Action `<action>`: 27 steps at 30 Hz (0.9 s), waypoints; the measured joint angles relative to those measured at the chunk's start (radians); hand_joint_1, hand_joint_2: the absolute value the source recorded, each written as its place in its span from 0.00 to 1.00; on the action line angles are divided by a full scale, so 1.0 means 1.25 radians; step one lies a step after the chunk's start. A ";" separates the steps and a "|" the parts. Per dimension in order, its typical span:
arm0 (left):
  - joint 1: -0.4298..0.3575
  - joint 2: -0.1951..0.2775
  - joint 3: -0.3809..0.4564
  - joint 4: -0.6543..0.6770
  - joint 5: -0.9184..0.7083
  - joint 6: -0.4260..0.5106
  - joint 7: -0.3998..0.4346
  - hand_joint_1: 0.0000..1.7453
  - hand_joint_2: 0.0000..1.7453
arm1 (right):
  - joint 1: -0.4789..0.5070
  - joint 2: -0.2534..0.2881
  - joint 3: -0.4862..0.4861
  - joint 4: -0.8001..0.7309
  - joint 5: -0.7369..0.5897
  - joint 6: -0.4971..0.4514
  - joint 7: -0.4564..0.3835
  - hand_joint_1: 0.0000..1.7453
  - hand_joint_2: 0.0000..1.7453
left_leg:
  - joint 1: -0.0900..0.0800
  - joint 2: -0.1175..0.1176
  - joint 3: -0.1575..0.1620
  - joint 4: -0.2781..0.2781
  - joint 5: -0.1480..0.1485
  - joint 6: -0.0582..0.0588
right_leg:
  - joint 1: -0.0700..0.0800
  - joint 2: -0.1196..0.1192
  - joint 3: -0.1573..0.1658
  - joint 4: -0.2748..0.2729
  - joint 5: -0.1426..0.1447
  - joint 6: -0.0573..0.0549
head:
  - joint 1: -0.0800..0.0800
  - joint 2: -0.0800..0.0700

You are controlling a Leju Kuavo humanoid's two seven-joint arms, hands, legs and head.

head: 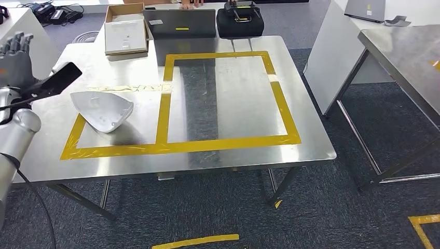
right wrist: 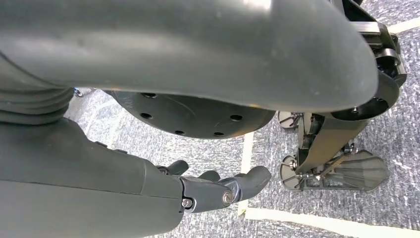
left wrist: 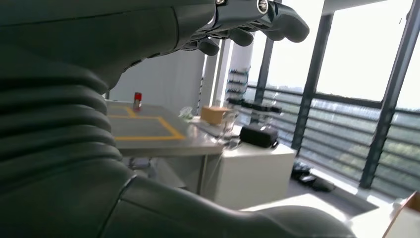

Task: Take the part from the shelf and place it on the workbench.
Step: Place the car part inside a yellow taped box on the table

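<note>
- On the steel workbench [head: 244,104], inside the smaller yellow-taped box [head: 109,151] at its left end, lies the white part [head: 103,110] (a curved shell, hollow side partly up), touching nothing else.
- Left of the part, just off the workbench's left edge, the left hand [head: 15,57] is raised with its fingers upright and apart, grasping nothing; the left wrist view shows its dark fingers [left wrist: 247,22] loosely spread in the air.
- Between that hand and the part, a flat black piece [head: 54,82] on the left arm juts out over the tabletop.
- Beyond the part, at the workbench's far edge, sit a white box [head: 125,36], a grey laptop [head: 180,23] and a black case [head: 239,23].
- Down by the carpeted floor, well away from the workbench, the right hand [right wrist: 218,191] hangs with its fingers slightly curled and separated, released and holding nothing.
</note>
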 joint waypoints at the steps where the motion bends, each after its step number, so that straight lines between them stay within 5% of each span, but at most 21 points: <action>1: -0.026 0.000 0.003 -0.006 0.008 0.003 -0.015 0.00 0.00 | 0.000 0.000 0.000 0.000 -0.001 0.001 -0.001 0.00 0.00 | 0.000 0.000 0.000 0.000 0.000 0.000 | 0.000 0.000 0.000 0.000 0.000 0.000 | 0.000 0.000; 7: -0.165 -0.001 0.022 -0.067 0.071 0.017 -0.108 0.00 0.00 | 0.000 -0.002 0.000 0.000 -0.002 0.010 -0.010 0.00 0.00 | -0.003 0.000 -0.001 0.004 -0.003 0.005 | -0.003 0.000 0.000 -0.002 0.001 0.004 | 0.000 0.000; 11: -0.202 -0.002 0.019 -0.157 0.124 0.016 -0.164 0.00 0.00 | 0.000 -0.005 0.000 0.000 0.004 0.014 -0.011 0.00 0.00 | 0.000 0.006 0.007 -0.012 0.009 0.016 | -0.004 -0.006 -0.002 0.005 -0.007 0.014 | 0.001 0.000; 13: -0.200 0.000 0.006 -0.210 0.134 0.026 -0.158 0.00 0.00 | -0.001 -0.007 0.000 0.000 0.005 0.013 -0.011 0.00 0.00 | 0.005 0.013 0.012 -0.023 0.017 0.021 | -0.006 -0.022 -0.026 0.064 -0.049 0.022 | 0.003 0.000; 15: -0.189 0.008 -0.021 -0.258 0.103 0.068 -0.150 0.00 0.00 | -0.001 -0.007 0.000 0.000 0.007 0.012 -0.011 0.00 0.00 | 0.007 0.018 0.009 -0.024 0.019 0.022 | -0.013 -0.033 -0.070 0.167 -0.099 0.031 | 0.004 0.000; 17: -0.171 0.018 -0.063 -0.301 0.051 0.125 -0.142 0.00 0.00 | -0.001 -0.008 0.000 0.000 0.010 0.012 -0.011 0.00 0.00 | 0.011 0.021 0.005 -0.021 0.020 0.018 | -0.023 -0.036 -0.084 0.211 -0.102 0.041 | 0.004 0.000; 20: -0.147 0.028 -0.121 -0.360 0.012 0.169 -0.118 0.00 0.00 | -0.004 -0.011 -0.001 0.000 0.008 0.011 -0.010 0.00 0.00 | 0.021 0.022 -0.004 -0.009 0.020 0.002 | -0.036 -0.043 -0.006 0.079 -0.043 0.055 | 0.005 0.000; 22: -0.138 0.035 -0.146 -0.393 -0.006 0.181 -0.095 0.00 0.00 | -0.006 -0.012 -0.002 0.000 0.005 0.010 -0.009 0.00 0.00 | 0.021 0.022 -0.011 -0.002 0.020 -0.013 | -0.035 -0.042 0.024 0.020 -0.027 0.050 | 0.004 0.000; 25: -0.128 0.047 -0.178 -0.427 -0.032 0.190 -0.068 0.00 0.00 | -0.007 -0.015 -0.006 0.000 0.002 0.005 -0.010 0.00 0.00 | 0.020 0.021 -0.014 -0.003 0.026 -0.032 | -0.034 -0.038 0.016 0.018 -0.024 0.026 | 0.003 0.000; 27: -0.123 0.056 -0.193 -0.438 -0.045 0.189 -0.054 0.00 0.00 | -0.008 -0.016 -0.009 0.000 -0.001 -0.001 -0.007 0.00 0.00 | 0.022 0.021 -0.026 0.020 0.000 -0.037 | -0.034 -0.038 0.008 0.016 -0.015 0.010 | 0.003 0.000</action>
